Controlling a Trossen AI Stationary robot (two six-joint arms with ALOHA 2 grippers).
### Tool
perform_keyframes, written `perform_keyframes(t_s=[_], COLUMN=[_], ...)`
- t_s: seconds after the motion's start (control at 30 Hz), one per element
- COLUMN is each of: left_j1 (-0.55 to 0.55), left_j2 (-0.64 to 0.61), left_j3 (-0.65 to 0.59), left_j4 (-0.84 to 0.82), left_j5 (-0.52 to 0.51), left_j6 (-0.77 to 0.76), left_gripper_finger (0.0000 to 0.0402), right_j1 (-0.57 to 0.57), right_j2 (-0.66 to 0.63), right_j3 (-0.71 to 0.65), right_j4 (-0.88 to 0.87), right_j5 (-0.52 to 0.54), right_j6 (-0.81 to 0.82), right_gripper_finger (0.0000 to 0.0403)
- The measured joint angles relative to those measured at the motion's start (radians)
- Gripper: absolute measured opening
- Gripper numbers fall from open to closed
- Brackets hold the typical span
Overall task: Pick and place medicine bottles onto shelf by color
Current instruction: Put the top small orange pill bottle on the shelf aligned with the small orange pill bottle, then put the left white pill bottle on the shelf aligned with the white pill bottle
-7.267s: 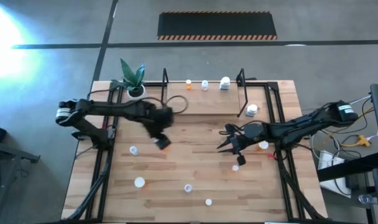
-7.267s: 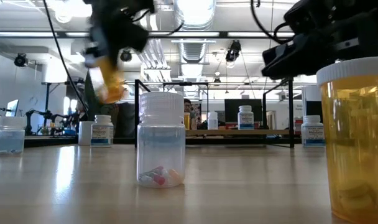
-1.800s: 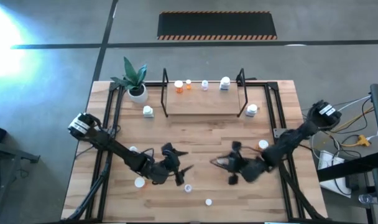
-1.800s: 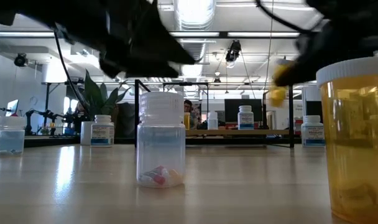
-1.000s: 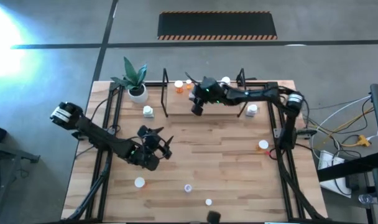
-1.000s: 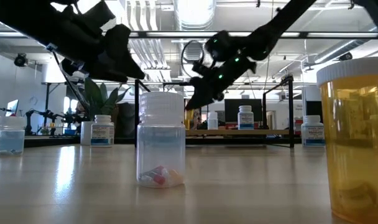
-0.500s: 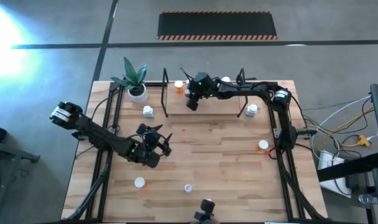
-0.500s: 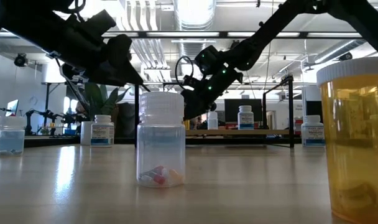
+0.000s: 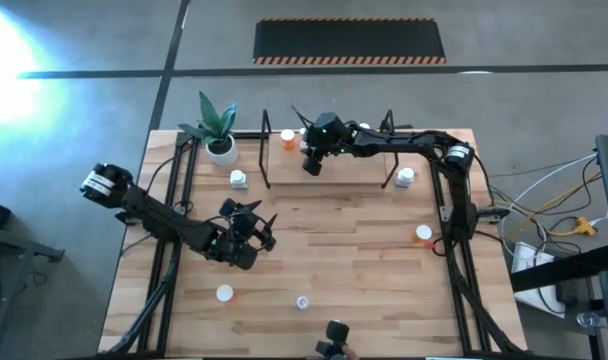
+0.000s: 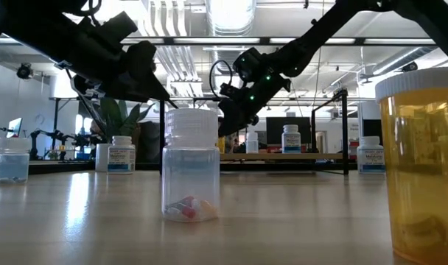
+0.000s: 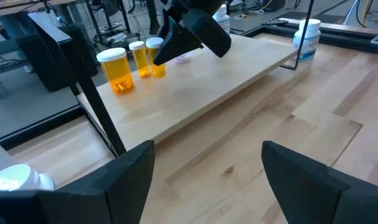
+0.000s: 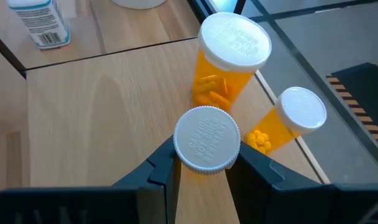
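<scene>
Orange pills are seen inside two white-capped orange bottles (image 12: 229, 59) on the light wooden shelf (image 12: 108, 106); a third white-capped bottle (image 12: 207, 138), newly brought there, is pinched narrowly by the right gripper (image 12: 204, 165); the left gripper (image 11: 204, 174), now still, is spread wide and empty.

Our right arm reaches from its base at the right edge of the high view up and across to the upper centre of the frame, elbow bent near the upper right. Our right gripper (image 9: 311, 160) points down there, and in its wrist view our fingers (image 12: 161, 165) sit on either side of a white-capped bottle (image 12: 207, 138), touching its cap. Our left arm runs from the left edge diagonally down toward the centre left of the high view. Our left gripper (image 9: 252, 232) hangs there with its jaws spread wide and nothing between them.
</scene>
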Motion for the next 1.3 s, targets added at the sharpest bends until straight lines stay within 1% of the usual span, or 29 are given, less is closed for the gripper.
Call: perform_keyframes(t_s=[0.37, 0.47, 0.6, 0.67, 0.87, 0.97, 1.13, 1.3], left_j1=[0.000, 0.000, 0.000, 0.000, 0.000, 0.000, 0.000, 0.000], left_j2=[0.000, 0.000, 0.000, 0.000, 0.000, 0.000, 0.000, 0.000], left_j3=[0.001, 0.001, 0.001, 0.000, 0.000, 0.000, 0.000, 0.000], left_j4=[0.002, 0.006, 0.007, 0.007, 0.008, 0.007, 0.008, 0.007], left_j5=[0.003, 0.004, 0.004, 0.004, 0.004, 0.005, 0.005, 0.005], left_j6=[0.000, 0.000, 0.000, 0.000, 0.000, 0.000, 0.000, 0.018], left_gripper_finger=[0.0278, 0.0278, 0.0278, 0.0278, 0.0278, 0.0278, 0.0278, 0.0278], right_j1=[0.000, 0.000, -0.001, -0.002, -0.004, -0.006, -0.006, -0.007], right_j2=[0.023, 0.023, 0.023, 0.023, 0.023, 0.016, -0.040, -0.118], right_j3=[-0.003, -0.003, -0.003, -0.003, -0.003, -0.003, -0.002, -0.001], right_j4=[0.002, 0.002, 0.003, 0.002, 0.002, -0.009, -0.047, -0.185], right_j5=[-0.009, -0.035, -0.037, -0.037, -0.034, -0.034, -0.034, -0.029], right_j6=[-0.001, -0.009, -0.014, -0.016, -0.040, -0.066, -0.104, -0.138], right_gripper_finger=[0.0103, 0.0103, 0.0107, 0.0120, 0.0188, 0.0211, 0.0220, 0.0214])
